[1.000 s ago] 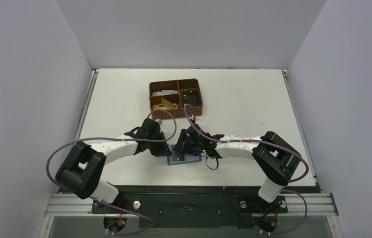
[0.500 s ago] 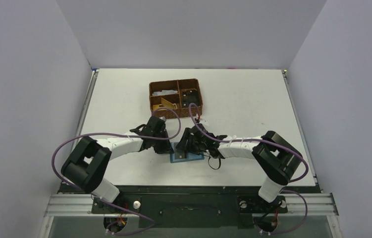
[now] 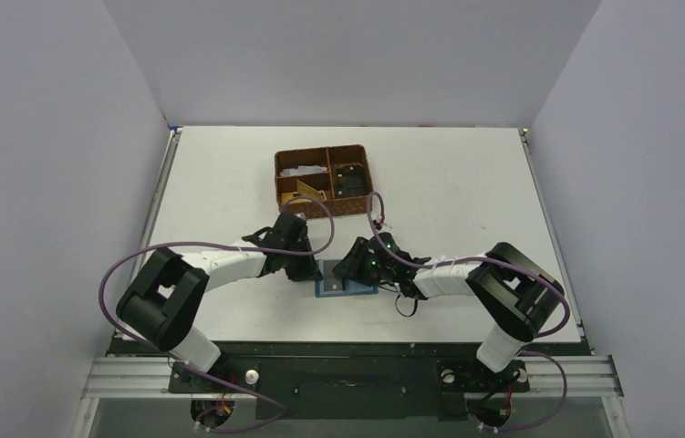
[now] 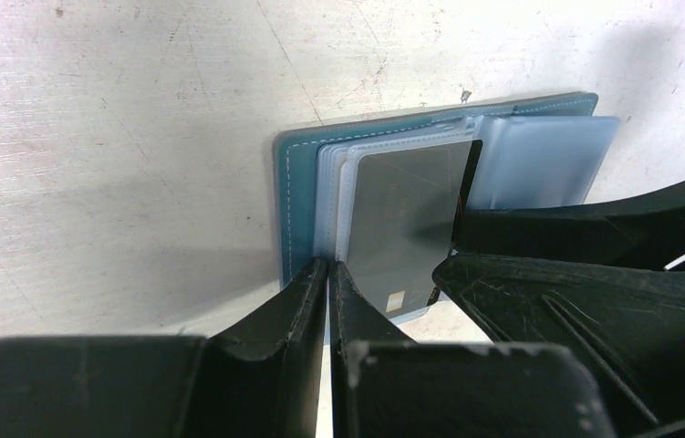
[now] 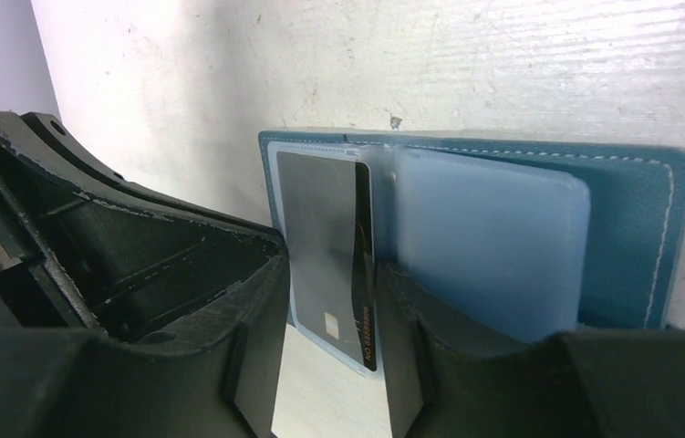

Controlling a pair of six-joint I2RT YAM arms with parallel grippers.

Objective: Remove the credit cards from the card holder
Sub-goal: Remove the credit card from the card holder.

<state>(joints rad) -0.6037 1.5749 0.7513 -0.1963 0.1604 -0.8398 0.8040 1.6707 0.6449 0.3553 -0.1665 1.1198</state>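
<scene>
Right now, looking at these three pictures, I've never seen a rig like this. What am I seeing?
Two robot arms are bolted at the near edge of the table. One picture looks down from above; the other two come from cameras on each wrist. On the table lie a brown basket and an opened teal card holder. The left fingers are shut at the card holder's edge, seemingly steadying it. The right fingers stand open either side of a dark card in its clear sleeve.

Teal card holder (image 3: 346,290) lies open, flat on table (image 3: 466,182) — dk grey card (image 5: 320,228) in clear sleeve.
</scene>
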